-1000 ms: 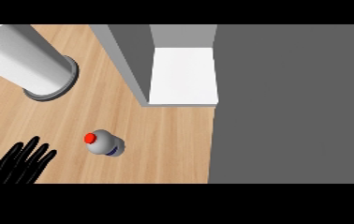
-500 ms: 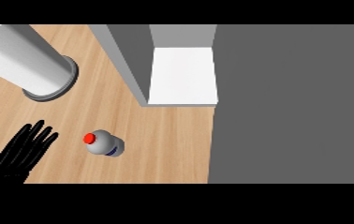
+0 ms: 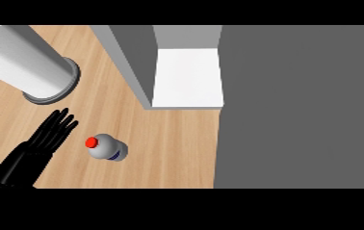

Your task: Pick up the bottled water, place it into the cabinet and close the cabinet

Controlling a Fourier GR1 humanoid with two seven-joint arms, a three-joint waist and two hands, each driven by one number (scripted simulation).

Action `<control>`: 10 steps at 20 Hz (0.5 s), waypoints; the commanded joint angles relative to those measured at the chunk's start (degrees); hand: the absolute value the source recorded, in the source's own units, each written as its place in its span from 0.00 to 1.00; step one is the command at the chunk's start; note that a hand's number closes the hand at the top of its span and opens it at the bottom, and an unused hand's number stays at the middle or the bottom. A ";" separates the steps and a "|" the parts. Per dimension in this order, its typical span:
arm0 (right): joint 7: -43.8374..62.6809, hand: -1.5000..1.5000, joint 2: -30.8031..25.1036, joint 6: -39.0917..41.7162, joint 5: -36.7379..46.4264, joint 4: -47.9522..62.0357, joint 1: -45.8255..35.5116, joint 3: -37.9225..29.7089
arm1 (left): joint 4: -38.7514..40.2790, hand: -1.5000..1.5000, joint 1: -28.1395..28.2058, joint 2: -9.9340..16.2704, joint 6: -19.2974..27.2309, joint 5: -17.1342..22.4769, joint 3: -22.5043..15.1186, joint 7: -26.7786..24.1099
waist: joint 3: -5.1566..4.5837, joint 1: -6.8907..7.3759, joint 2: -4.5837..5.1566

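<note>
Now I see the left hand (image 3: pixel 39 147) just beside the bottled water (image 3: pixel 107 147), fingers straight and pressed together, touching nothing; the bottle stands on the counter (image 3: pixel 171 142), near the open cabinet (image 3: pixel 188 77).

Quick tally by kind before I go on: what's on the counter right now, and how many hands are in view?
Bottled water: 1
Cabinet, open: 1
Grey cylinder: 1
Hand, left, fingers straight beside the bottle: 1
Total: 4
</note>
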 commanded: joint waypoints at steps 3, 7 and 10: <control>0.21 0.00 0.31 -0.45 0.75 0.82 -1.33 0.47 | 18.02 0.00 -7.63 0.76 -0.04 -8.49 0.06 -8.39 | -0.04 -0.23 0.12; -1.52 0.00 0.59 0.54 1.44 -1.57 2.14 1.88 | 24.71 0.00 -10.18 -0.30 2.07 -10.39 -0.56 -10.19 | -0.02 -0.26 0.05; 1.83 0.00 -0.97 0.26 -3.47 -0.58 -1.15 -2.12 | 29.96 0.00 -9.42 -0.33 1.78 -13.90 -1.45 -16.54 | -0.03 -0.02 0.10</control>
